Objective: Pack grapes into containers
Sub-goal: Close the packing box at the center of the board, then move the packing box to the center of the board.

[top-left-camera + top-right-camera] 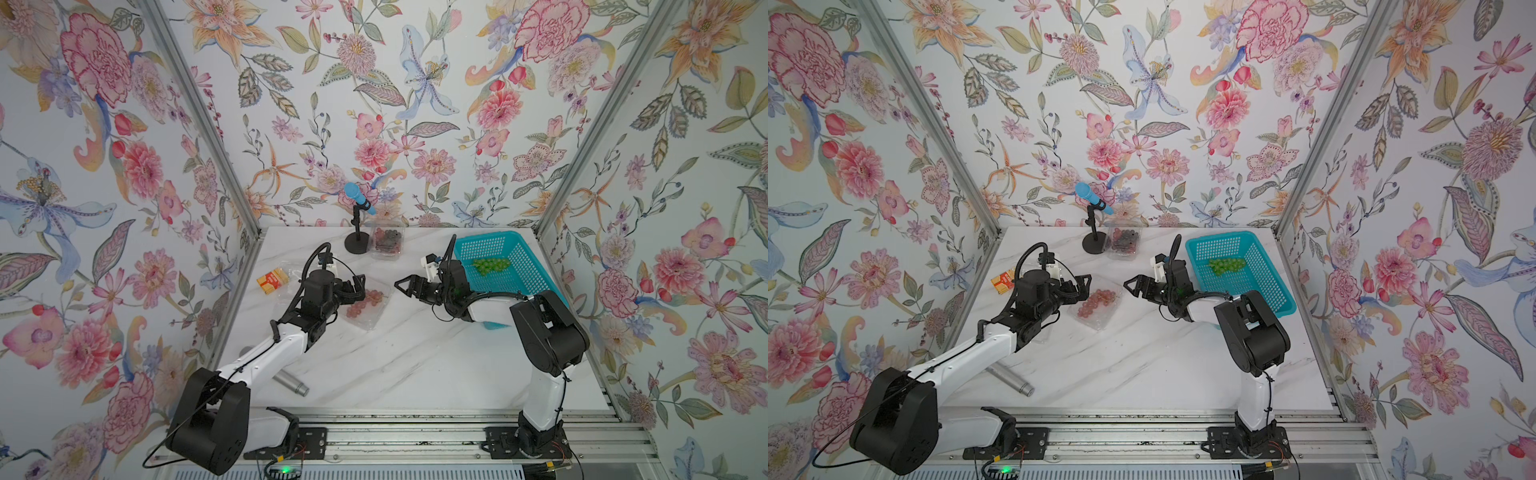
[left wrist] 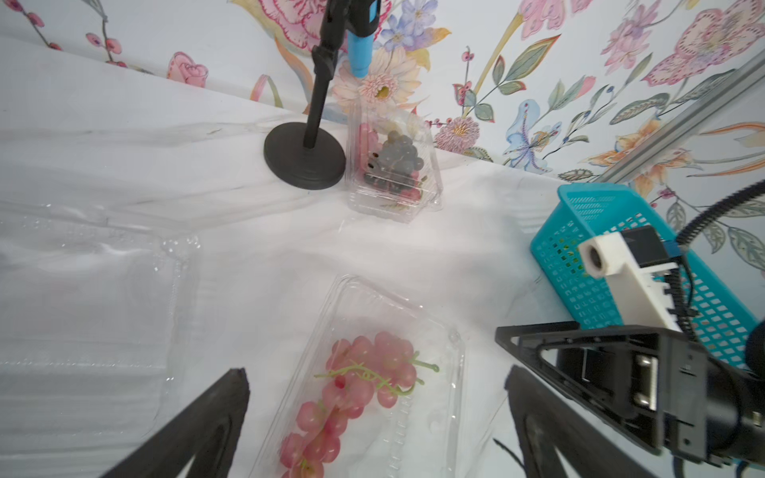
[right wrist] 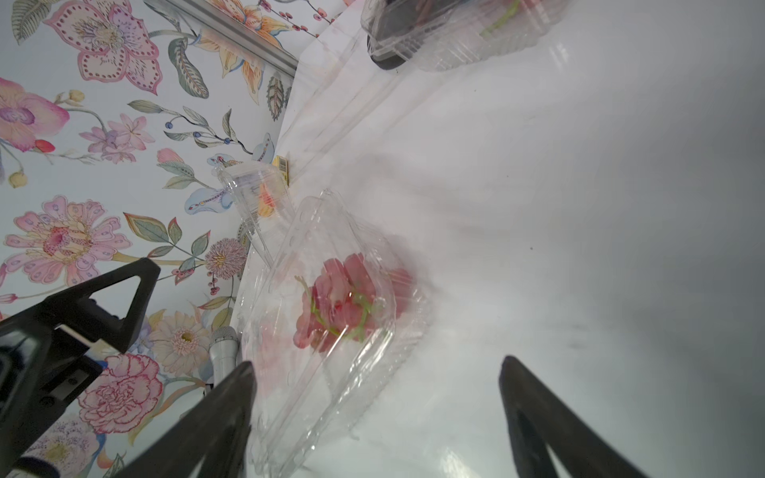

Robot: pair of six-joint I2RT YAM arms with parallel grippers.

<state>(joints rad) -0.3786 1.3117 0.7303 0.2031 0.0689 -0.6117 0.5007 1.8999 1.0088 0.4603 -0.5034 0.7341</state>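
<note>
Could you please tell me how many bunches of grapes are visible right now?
3. The dark bunch lies in the clamshell beside the microphone stand, the pink bunch in the central clamshell, the green bunch in the teal basket.

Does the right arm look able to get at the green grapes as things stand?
Likely yes: the green grapes lie uncovered in the open teal basket beside the right gripper, open and empty.

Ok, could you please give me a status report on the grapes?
Left gripper and right gripper open, empty. Pink grapes in middle clamshell, dark grapes in far clamshell. Green grapes unpacked in teal basket. Nothing in the way.
</note>
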